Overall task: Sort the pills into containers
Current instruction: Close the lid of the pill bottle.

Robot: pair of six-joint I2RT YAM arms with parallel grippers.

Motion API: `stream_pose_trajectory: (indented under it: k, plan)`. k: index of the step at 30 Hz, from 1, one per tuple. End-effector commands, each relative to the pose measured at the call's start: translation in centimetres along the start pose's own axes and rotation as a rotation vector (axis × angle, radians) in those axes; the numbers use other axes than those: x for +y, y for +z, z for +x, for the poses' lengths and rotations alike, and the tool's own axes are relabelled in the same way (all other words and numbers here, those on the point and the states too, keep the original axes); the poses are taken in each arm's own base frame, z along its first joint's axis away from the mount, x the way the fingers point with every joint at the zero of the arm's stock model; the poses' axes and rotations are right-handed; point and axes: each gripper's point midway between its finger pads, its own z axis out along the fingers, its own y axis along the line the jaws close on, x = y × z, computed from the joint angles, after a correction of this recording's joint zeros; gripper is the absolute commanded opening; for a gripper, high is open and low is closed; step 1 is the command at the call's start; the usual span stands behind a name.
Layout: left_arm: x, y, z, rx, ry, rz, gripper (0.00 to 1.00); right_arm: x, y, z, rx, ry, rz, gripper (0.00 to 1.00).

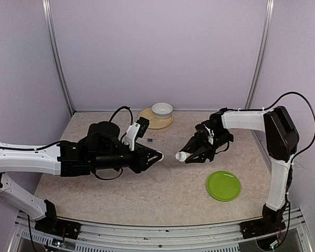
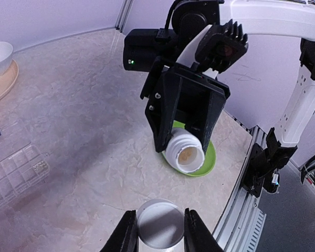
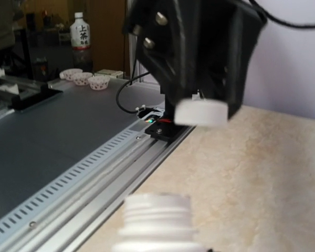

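Pills: too small to make out in any view.
Green plate (image 1: 223, 185): near right on the bench (image 1: 147, 202).
Left jaws: clamped on white cap (image 2: 158, 223), mid bench, held off the surface.
Right jaws: gripping open white bottle (image 2: 185, 152), tipped over, mouth facing the cap, close but apart.
Pill box (image 2: 16, 176): clear, flat on bench, just far of left jaws, left of centre.
Bowl (image 1: 161, 109): white, sits on tan plate (image 1: 148, 122), far centre.

One bottle (image 2: 185, 152), one cap (image 2: 159, 224), one pill box (image 2: 16, 173), one bowl (image 1: 161, 109), two plates (image 1: 223, 185).
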Motion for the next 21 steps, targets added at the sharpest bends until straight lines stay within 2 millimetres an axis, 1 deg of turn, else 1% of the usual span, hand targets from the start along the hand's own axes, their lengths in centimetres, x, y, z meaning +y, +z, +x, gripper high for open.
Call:
stream_pose_trajectory:
  k: [1,4,11,15,21]
  plan:
    - [-1.5,0.7,-1.8,-0.037,-0.036,0.034,0.28,-1.9,-1.2,-3.7,-0.242,0.146,0.092,0.0]
    - [-1.9,1.2,-1.9,-0.036,-0.047,0.038,0.28,-2.1,-1.2,-3.5,-0.245,0.188,0.09,0.0]
    - [-2.4,2.5,-2.0,-0.037,-0.083,0.061,0.28,-2.2,-1.2,-3.9,-0.247,0.201,0.085,0.0]
    - [-2.4,3.3,-2.7,-0.058,-0.098,0.049,0.27,-2.0,-1.2,-4.1,-0.246,0.193,0.085,0.0]
    - [-2.6,3.6,-3.7,-0.107,-0.118,0.058,0.27,-2.0,-1.3,-4.2,-0.247,0.193,0.085,0.0]
